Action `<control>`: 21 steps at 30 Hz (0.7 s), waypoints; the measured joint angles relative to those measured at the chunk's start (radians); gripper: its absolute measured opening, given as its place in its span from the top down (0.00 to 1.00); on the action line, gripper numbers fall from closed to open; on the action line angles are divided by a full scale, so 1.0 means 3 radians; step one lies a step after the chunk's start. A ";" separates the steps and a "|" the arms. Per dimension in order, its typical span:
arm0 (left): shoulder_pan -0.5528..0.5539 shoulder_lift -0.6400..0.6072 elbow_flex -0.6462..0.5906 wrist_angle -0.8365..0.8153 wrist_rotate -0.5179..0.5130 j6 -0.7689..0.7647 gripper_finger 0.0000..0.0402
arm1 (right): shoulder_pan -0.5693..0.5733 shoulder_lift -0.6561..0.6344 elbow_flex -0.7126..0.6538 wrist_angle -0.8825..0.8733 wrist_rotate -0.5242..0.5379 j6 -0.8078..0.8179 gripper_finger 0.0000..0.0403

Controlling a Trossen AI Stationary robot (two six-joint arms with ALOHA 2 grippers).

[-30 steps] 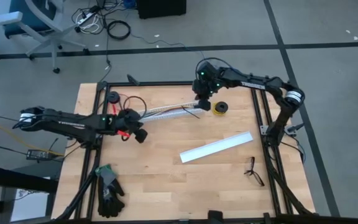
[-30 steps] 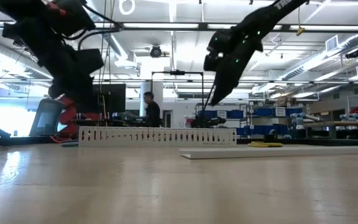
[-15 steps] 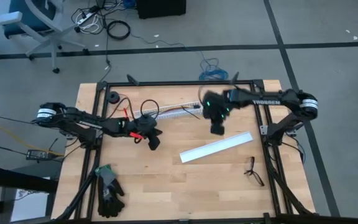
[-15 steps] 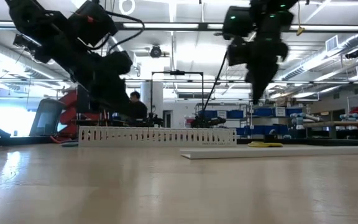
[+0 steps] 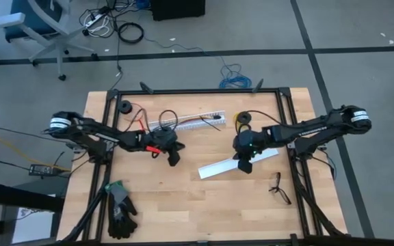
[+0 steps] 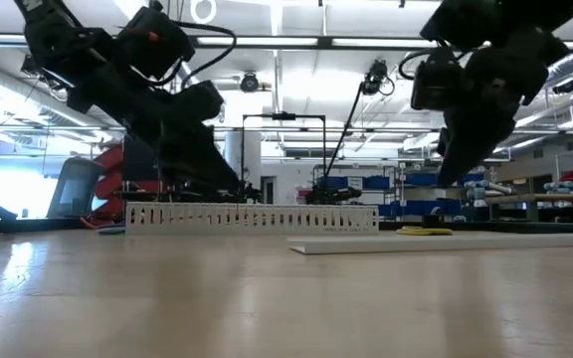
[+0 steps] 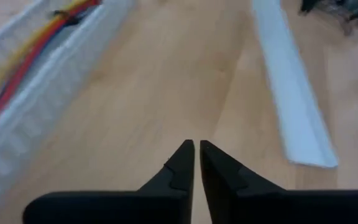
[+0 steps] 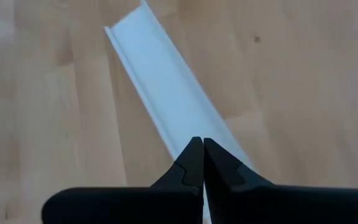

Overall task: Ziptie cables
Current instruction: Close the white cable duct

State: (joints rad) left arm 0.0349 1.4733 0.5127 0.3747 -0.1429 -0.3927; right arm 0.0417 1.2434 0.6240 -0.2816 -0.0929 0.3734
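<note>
Near edge of the table (image 5: 183,219): black gloves (image 5: 120,208) at the near-left corner, small black forked object (image 5: 278,188) toward the near-right edge

Mid table: flat white channel cover (image 5: 238,162) lies diagonally, right of centre. Right claw (image 5: 244,167) is directly over the middle of it, tips pressed together, holding nothing; right wrist view shows the white strip running out from under the tips (image 8: 199,163). Can't tell if it touches the strip or hangs just above

Left claw (image 5: 174,160) is left of centre, over bare wood, well apart from the right claw. Fingers (image 7: 185,163) nearly together with just a thin slit between them, nothing in the slit. Left wrist view has the white cover (image 7: 291,93) on one side of it and the slotted channel (image 7: 48,93) on the other

Further back: the white slotted channel (image 5: 183,123) sits near the far edge, angled a bit. The cables (image 7: 36,46) are lying inside it, red, orange and yellow strands running along its length. A thin black band (image 7: 64,15) crosses the bundle at one spot, looks like the ziptie but too blurred to be sure. Some wire loops (image 5: 152,117) by the channel's left end are the left arm's own cables

Yellow wire spool (image 5: 241,119) just right of the channel, small black round part (image 5: 124,106) toward the far-left corner
</note>
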 joint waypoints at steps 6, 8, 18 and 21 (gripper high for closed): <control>-0.0085 0.0308 0.0145 0.0176 0.0136 0.0036 0.76 | 0.0170 0.0035 -0.0065 -0.0027 0.0008 0.0171 1.00; -0.0102 0.0409 0.0214 0.0163 0.0136 0.0079 0.71 | 0.0226 0.0053 -0.0084 -0.0021 0.0098 0.0174 1.00; -0.0270 0.0678 0.0717 -0.0275 0.0468 0.0361 0.67 | 0.0669 0.0020 -0.0093 -0.0109 0.0546 0.0350 1.00; -0.0434 0.0719 0.0911 -0.0799 0.0088 0.0431 0.67 | 0.0893 0.0036 -0.0092 -0.0153 0.0743 0.0533 1.00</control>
State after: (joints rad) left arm -0.0954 1.6892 0.7861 0.1351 -0.1166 -0.2635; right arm 0.3098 1.2541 0.5964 -0.3276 0.1300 0.5334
